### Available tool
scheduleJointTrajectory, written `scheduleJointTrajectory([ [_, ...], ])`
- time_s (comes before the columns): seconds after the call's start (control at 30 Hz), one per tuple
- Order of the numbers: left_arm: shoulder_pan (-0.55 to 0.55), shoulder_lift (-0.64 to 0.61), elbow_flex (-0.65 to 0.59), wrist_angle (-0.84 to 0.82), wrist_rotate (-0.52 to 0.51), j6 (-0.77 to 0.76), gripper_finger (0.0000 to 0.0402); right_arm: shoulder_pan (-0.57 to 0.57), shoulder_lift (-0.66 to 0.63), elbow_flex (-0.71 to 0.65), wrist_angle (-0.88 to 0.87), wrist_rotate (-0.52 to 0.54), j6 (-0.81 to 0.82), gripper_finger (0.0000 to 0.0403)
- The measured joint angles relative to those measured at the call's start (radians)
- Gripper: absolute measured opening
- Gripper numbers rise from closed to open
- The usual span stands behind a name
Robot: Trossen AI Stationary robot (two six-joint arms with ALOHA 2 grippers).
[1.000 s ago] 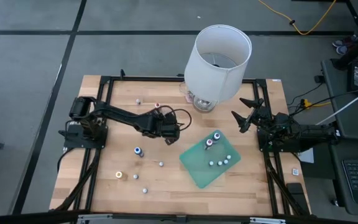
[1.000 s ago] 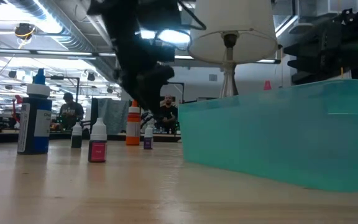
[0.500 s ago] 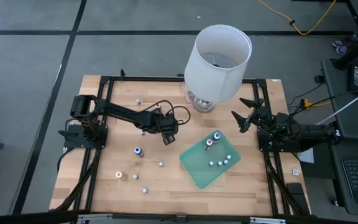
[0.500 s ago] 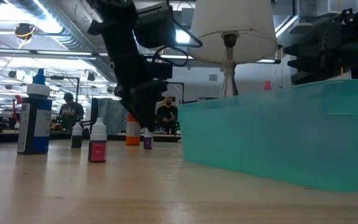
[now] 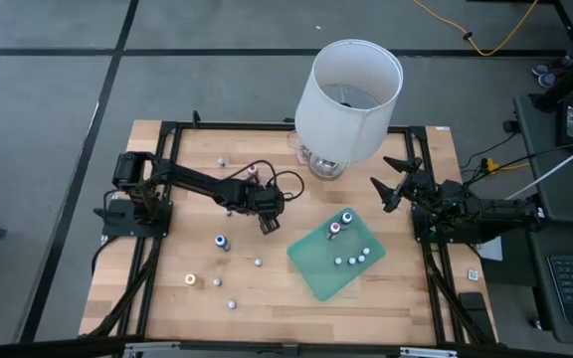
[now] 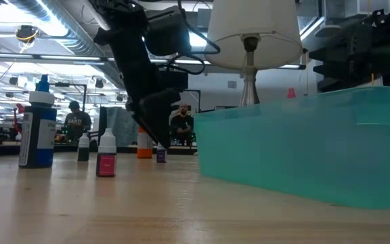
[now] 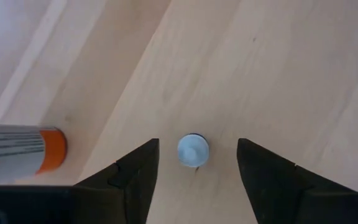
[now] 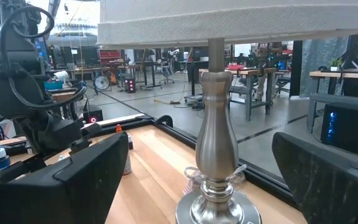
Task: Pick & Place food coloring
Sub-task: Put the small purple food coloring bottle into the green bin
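Food coloring bottle (image 7: 192,150) stands upright between open left claw (image 7: 194,168) fingers.

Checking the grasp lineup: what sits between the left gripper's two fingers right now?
In the left wrist view, a small whitish-capped bottle stands on bare wood between the open fingers of the left gripper, touching neither finger.
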Motion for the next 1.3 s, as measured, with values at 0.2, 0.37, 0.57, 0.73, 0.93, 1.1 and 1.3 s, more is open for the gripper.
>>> scheduleJointTrajectory([
  [0.2,0.0,0.0,0.0,0.0,0.007,-0.003,0.0151,0.0,0.0,0.0,0.0,0.0,0.0,0.0397],
  [0.37,0.0,0.0,0.0,0.0,0.007,-0.003,0.0099,0.0,0.0,0.0,0.0,0.0,0.0,0.0397],
  [0.57,0.0,0.0,0.001,0.004,0.018,0.001,0.0047,0.0,0.0,0.0,0.0,0.0,0.0,0.0397],
  [0.73,0.0,0.0,0.001,0.003,0.02,0.003,0.0048,0.0,0.0,0.0,0.0,0.0,0.0,0.0397],
  [0.93,0.0,0.0,0.001,0.002,0.023,0.004,0.0054,0.0,0.0,0.0,0.0,0.0,0.0,0.0397],
  [1.1,-0.006,-0.046,0.0,0.001,0.029,-0.005,0.0045,0.0,0.0,0.0,0.0,0.0,0.0,0.0397],
  [1.3,-0.04,-0.117,0.001,0.001,0.008,-0.031,0.0046,0.0,0.0,0.0,0.0,0.0,0.0,0.0397],
])
